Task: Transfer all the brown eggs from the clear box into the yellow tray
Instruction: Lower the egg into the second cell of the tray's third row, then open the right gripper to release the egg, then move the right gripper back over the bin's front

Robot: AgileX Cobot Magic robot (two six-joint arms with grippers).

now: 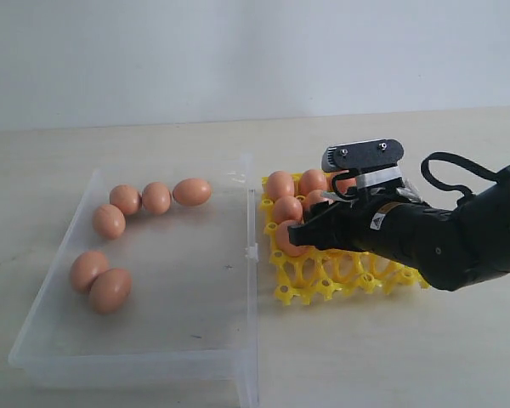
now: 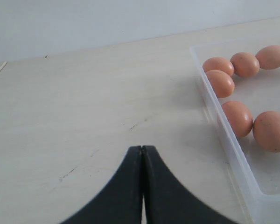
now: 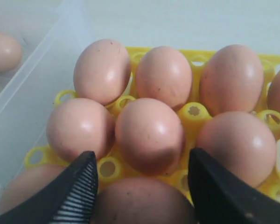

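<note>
Right gripper point(image 3: 142, 158) wide around a brown egg point(image 3: 142, 205) on yellow tray point(image 3: 194, 111) — grip unclear (left gripper point(image 2: 142, 149) closed, empty).

Eggs point(image 1: 156, 198) are showing orange-brown to tan, some carrying fine dark speckles; tray point(image 1: 323, 285) is showing bright yellow, in an openwork grid; box point(image 1: 136, 361) is showing clear, colourless; right gripper point(image 3: 141, 161) is showing black, fine pale ribbing on one inner face; left gripper point(image 2: 141, 148) is showing plain black; table point(image 2: 84, 93) is showing pale beige, faintly scuffed dark.
</note>
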